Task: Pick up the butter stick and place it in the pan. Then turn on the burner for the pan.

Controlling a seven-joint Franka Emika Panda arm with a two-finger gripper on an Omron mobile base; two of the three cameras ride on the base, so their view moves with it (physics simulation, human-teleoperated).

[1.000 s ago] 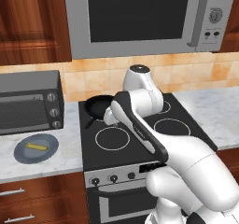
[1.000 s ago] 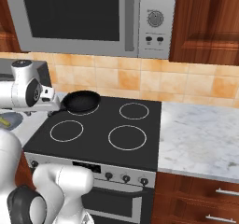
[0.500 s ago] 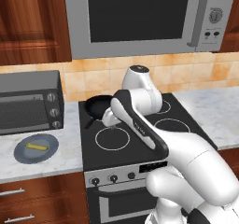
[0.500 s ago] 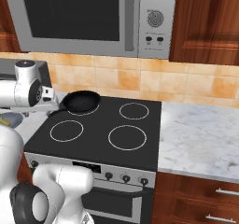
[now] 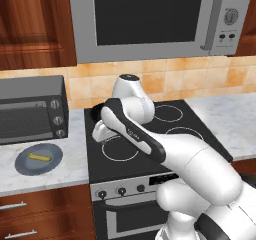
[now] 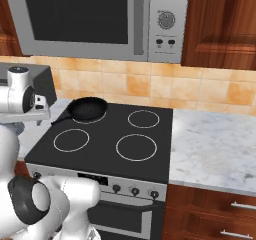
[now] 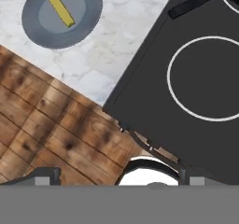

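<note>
The arm is seen swung further toward the left of the left base view than a second before. The claw is spread and empty. The butter stick lies on the plate, upper left of the hand view; pickup is judged pending.

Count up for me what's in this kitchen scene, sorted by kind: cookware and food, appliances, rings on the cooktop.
Pans: 1, the pan on a back ring
Plates: 1, the blue-grey plate on the counter
Butter sticks: 1, the butter stick lying on that plate
Microwaves: 1, the microwave
Toaster ovens: 1, the toaster oven
White cooktop rings: 4 on the cooktop
Total: 9
</note>
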